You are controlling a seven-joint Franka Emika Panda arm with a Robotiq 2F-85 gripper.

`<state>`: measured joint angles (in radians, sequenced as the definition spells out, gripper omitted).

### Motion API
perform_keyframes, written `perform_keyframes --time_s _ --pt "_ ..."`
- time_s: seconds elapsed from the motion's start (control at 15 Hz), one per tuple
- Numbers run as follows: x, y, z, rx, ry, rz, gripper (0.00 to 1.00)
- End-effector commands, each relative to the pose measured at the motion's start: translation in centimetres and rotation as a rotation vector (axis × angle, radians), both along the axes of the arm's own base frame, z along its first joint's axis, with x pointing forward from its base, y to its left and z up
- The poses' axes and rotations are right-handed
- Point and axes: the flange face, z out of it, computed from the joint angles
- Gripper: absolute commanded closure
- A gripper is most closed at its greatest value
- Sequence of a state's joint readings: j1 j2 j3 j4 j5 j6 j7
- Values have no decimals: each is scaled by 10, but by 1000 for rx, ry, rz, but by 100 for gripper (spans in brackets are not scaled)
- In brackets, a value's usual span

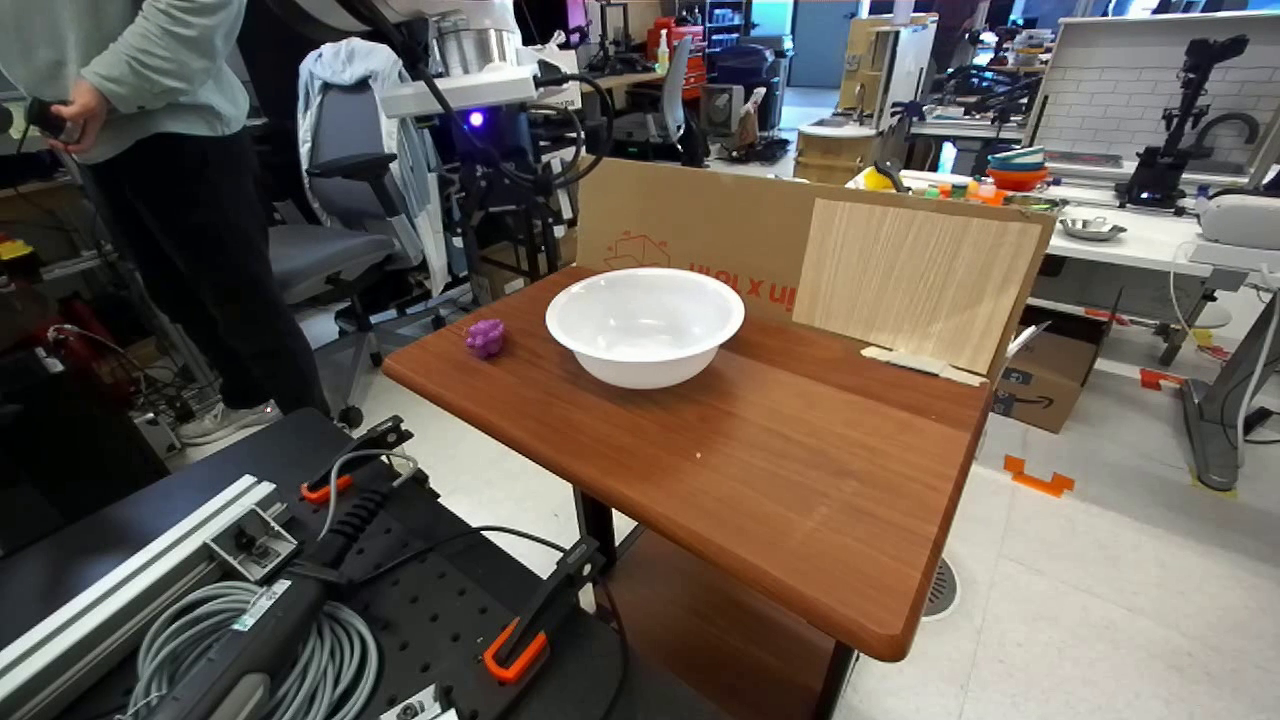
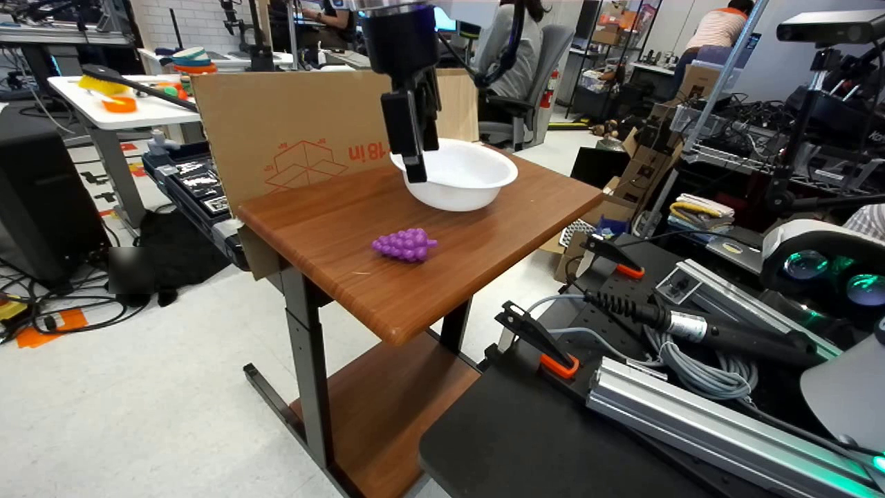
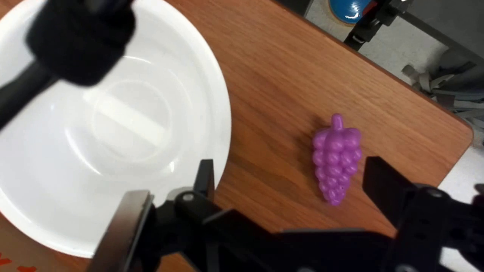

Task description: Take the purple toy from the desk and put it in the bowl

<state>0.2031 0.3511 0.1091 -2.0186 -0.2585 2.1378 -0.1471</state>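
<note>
Hovering above the wood-topped desk [image 1: 780,470]: gripper [image 3: 293,173], its jaws standing wide apart and gripping nothing. The purple toy grape bunch [image 3: 334,160] is lying near a rounded corner, between the short edge and the white bowl [image 1: 645,370], which is sitting by the long edge with the cardboard panel [image 1: 710,220]. Judging this the pre-grasp step. Next move is calling for centring over the bunch, lowering clear of the bowl's rim, then pinching across the narrow width.

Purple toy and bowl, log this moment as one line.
purple toy: on desk, outside bowl; bowl: on desk; gripper: open, above desk, holding nothing
</note>
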Motion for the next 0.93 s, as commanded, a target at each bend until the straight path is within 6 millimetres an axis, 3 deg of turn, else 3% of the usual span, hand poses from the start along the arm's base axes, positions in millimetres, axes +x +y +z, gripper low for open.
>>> perform_keyframes --time_s 0.0,0.2,0.47,0.87 --pt "2 23 0 -35 -21 25 0" --pt "-3 38 -7 -44 -18 42 0" --pt "-5 49 -34 -65 11 24 0" --pt "12 51 -80 -92 54 -74 0"
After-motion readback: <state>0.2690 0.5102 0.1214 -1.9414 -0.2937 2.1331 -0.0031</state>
